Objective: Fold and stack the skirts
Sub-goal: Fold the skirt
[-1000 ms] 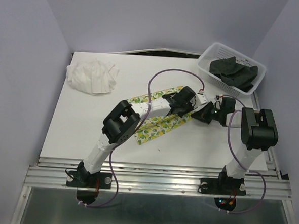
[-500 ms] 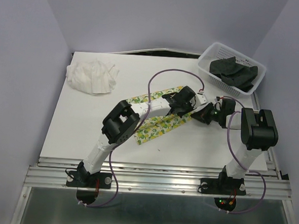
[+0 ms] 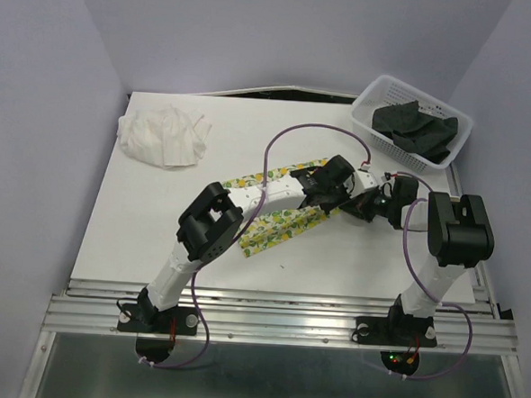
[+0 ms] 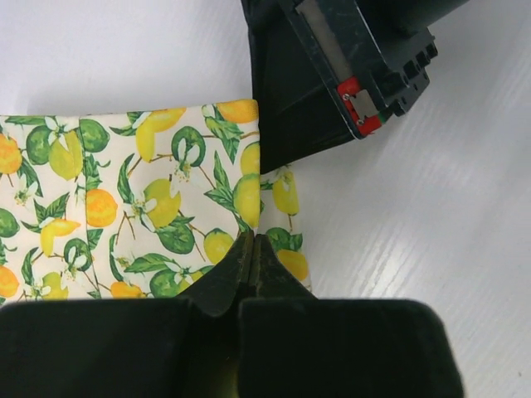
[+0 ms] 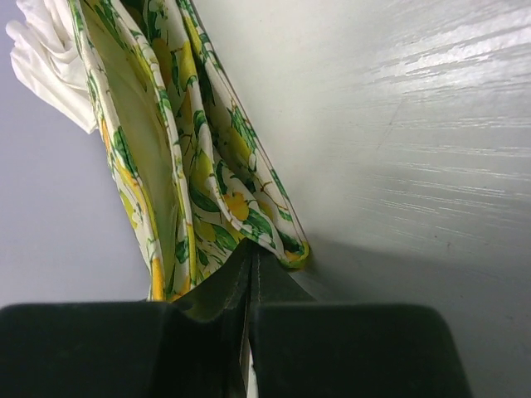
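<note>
— Three skirts from above: where does each lie?

— The white skirt [image 3: 164, 135] sits bunched at the far left of the table [image 3: 137, 227]. The black skirt [image 3: 414, 129] lies in the mesh basket [image 3: 378, 90] at the far right corner. The lemon skirt [image 3: 273, 222] stretches as a folded strip across the middle. My left pincer [image 3: 336, 192] and right pincer [image 3: 360, 205] come together at its right end.

— And your left wrist camera?

— My left fingers are pressed together, with the lemon skirt's right edge pinched between their tips. The cloth is held up off the table there, one layer's edge stepped back from the other. My right pincer's black body stands just beyond that edge.

— The right wrist?

— My right fingers are closed too, clamped on the lemon skirt's hem. Its layers gape a little above the tips, and the white skirt shows at the top left of the view.
</note>
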You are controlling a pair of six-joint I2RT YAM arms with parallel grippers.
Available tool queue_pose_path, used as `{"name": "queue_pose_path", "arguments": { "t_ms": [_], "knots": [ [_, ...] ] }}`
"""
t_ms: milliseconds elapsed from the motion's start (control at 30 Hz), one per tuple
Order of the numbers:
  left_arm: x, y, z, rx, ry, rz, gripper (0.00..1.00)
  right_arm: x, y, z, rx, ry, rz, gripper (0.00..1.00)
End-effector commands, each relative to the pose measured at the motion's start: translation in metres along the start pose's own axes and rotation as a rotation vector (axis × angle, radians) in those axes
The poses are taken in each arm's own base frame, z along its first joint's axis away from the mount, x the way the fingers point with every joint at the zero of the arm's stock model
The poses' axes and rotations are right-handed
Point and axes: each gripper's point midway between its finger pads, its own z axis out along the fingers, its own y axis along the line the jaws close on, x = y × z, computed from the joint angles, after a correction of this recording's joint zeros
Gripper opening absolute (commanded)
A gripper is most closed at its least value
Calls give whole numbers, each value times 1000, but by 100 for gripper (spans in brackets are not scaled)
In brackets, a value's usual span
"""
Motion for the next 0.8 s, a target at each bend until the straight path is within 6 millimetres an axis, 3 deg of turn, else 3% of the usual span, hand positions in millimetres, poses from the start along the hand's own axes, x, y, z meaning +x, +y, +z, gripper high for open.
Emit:
{"name": "queue_pose_path", "arguments": {
  "t_ms": [0, 267, 433, 567, 667, 767],
  "knots": [
    [-31, -2, -12, 18, -61, -19, 0, 14, -28, 0, 93, 14, 35, 1],
    [2, -3, 14, 23, 13, -25, 1, 14, -24, -2, 79, 14, 19, 1],
    [-7, -9, 11, 60, -17, -39, 24, 14, -17, -6, 66, 9, 10, 1],
    [-33, -8, -16, 74, -102, -40, 36, 8, -7, -11, 60, -5, -19, 2],
    [-62, 3, -59, 66, -186, -71, 54, 1, 6, -19, 62, -19, -56, 9],
    [-72, 11, -93, 61, -225, -104, 63, -10, 21, -31, 89, -43, -112, 16]
  ]
}}
